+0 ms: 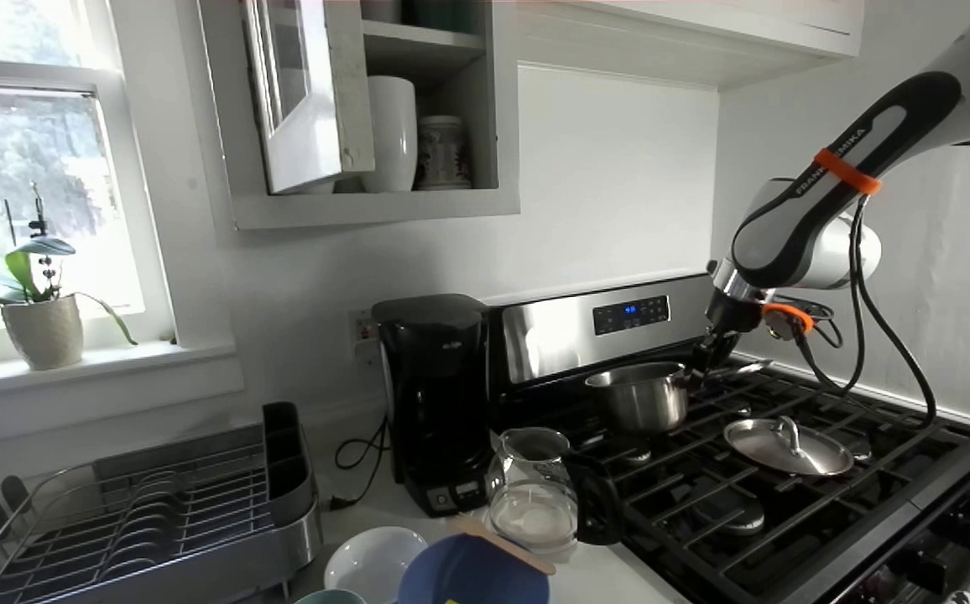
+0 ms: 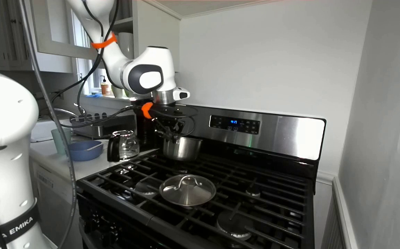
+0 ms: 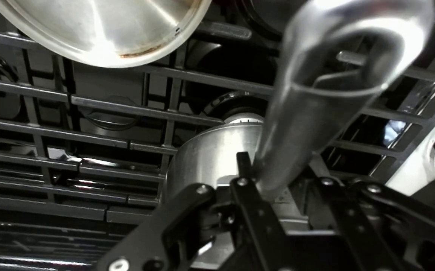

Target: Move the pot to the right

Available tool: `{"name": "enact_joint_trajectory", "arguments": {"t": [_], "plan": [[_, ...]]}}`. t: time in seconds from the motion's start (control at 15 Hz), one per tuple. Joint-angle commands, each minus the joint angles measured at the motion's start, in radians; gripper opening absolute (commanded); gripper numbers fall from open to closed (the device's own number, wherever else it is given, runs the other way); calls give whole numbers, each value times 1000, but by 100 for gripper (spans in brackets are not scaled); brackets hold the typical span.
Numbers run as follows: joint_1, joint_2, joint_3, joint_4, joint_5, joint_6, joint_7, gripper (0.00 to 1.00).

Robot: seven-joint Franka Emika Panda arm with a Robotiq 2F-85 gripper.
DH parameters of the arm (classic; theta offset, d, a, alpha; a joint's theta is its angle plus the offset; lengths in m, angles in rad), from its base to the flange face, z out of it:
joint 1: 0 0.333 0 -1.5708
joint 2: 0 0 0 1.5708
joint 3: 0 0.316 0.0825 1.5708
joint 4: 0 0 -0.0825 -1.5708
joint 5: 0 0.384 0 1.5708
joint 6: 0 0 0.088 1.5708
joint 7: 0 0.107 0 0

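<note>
From here the tool (image 3: pixel 280 169) looks clenched around the handle (image 3: pixel 311 116) of the pot (image 1: pixel 640 403), seemingly raised over the back burner (image 1: pixel 638 455) near the coffee maker (image 1: pixel 435 403). I'd carry it right slowly and level, watching that the lid (image 2: pixel 188 193) isn't clipped.

In an exterior view: pot (image 2: pixel 182 148) over stove's (image 2: pixel 117 202) bk-L, gripper (image 3: pixel 279 165) at its handle (image 3: pixel 296 124); lid (image 2: pixel 188 192) lies near stove ctr, in front of pot. Counter (image 2: pixel 82 168) L of stove holds jug (image 2: pixel 129 148), bowl (image 2: pixel 84 152) L of jug, cup (image 2: pixel 56 136) L of bowl. In an exterior view: coffee mkr (image 1: pixel 435 403) behind jug, rack (image 1: pixel 237 558) L of mkr, plant (image 1: pixel 42 323) on sill (image 1: pixel 149 361), far L.
</note>
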Motion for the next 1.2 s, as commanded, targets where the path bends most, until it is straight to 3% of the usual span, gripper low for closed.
{"name": "enact_joint_trajectory", "arguments": {"t": [0.0,0.33,1.13], "plan": [[29,-63,-31,-23,39,-2,-38,7],[-3,-12,-24,-18,-42,-9,25,7],[-18,80,-13,-66,-91,47,31,7]]}}
